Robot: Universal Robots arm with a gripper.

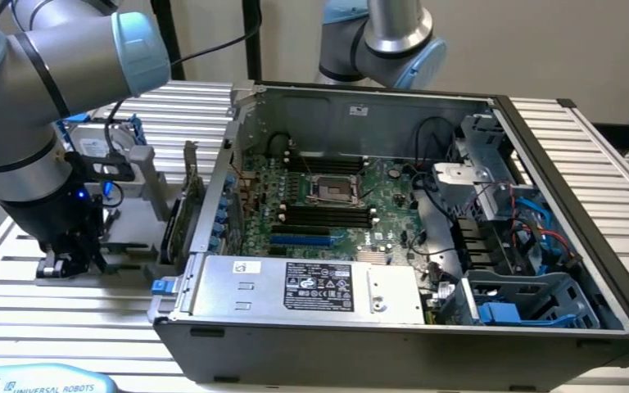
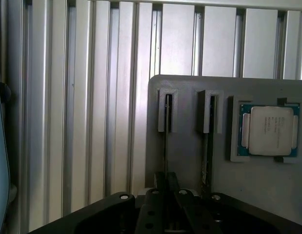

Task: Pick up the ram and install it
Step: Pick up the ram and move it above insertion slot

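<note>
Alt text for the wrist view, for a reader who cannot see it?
The gripper is shut on the ram, standing edge-on in a slot of a grey holder; a second stick and a processor chip sit beside it.

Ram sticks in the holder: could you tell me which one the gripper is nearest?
The ram farther from the processor: the gripper lines up with it, while the other stick stands beside the processor.

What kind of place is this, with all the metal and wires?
Probably a robotics lab or workshop for building computers: a robot arm reaches over a slatted metal table, beside an open computer case with its circuit board showing.
</note>
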